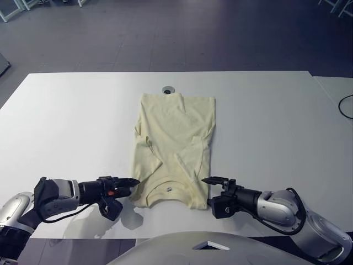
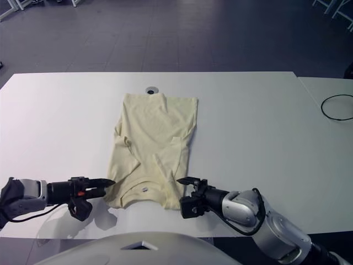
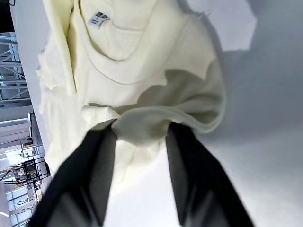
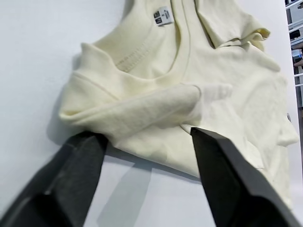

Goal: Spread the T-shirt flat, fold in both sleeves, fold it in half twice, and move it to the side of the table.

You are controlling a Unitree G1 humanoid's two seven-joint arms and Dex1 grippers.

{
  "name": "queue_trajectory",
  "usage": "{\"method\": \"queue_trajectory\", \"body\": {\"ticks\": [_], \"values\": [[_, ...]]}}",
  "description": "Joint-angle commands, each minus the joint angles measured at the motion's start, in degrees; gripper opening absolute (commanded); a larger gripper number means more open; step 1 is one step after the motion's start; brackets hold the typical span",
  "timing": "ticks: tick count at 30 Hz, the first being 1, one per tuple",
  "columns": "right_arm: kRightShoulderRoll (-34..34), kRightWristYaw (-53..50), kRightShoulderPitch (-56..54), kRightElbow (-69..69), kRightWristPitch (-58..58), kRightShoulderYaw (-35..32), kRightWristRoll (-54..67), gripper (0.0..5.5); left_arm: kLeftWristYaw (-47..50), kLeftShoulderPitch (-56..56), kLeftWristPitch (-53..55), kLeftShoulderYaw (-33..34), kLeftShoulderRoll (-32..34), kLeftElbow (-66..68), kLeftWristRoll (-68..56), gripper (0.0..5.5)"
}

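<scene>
The T-shirt [image 1: 174, 149], pale yellow, lies on the white table [image 1: 71, 121] about midway between the left and right edges. Its collar [image 1: 168, 187] is close to the near edge and its hem points at the far edge. Both sleeves are folded in over the body, so the shirt forms a long, narrow, slightly rumpled shape. A small label [image 4: 163, 15] shows inside the neckline.

The left gripper [image 1: 134, 181] lies low over the table at the shirt's near left corner, pointing in toward the shoulder. In the left wrist view its dark fingers [image 3: 99, 161] stand a moderate gap apart, with a bunched fold of the shoulder cloth sitting between their tips.

The right gripper [image 1: 207, 180] lies at the shirt's near right corner, also low and aimed inward. Its fingers [image 4: 80, 161] are spread wide, wider than the left pair, and the folded shoulder edge lies just ahead of and between them, not pinched.

A small grey round grommet [image 1: 167, 89] is set in the table just beside the hem, toward the far edge. A black cable loop [image 2: 337, 106] lies on the neighbouring surface beyond the right edge.
</scene>
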Motion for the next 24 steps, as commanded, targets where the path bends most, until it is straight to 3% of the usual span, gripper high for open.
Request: {"method": "queue_trajectory", "body": {"ticks": [1,6,16,24], "values": [[0.0,2.5,0.6,2.6,-0.9,-1.4,-0.5,2.37,-1.7,2.2,2.2,-4.1,-0.2,-0.5,3.3,0.71],[0.8,3.4,0.7,3.0,-2.9,-3.4,0.2,1.59,-2.3,2.0,3.5,-6.0,1.0,-1.3,1.7,0.04],[-1.7,10.2,3.1,3.2,-5.9,-10.1,8.5,0.02,-6.9,2.6,10.2,-10.7,2.2,-5.5,-9.8,0.03],[-4.5,20.9,1.5,4.1,-2.9,-16.8,23.5,0.00,-22.1,3.6,29.9,-15.4,5.9,-14.3,-30.9,0.03]]}}
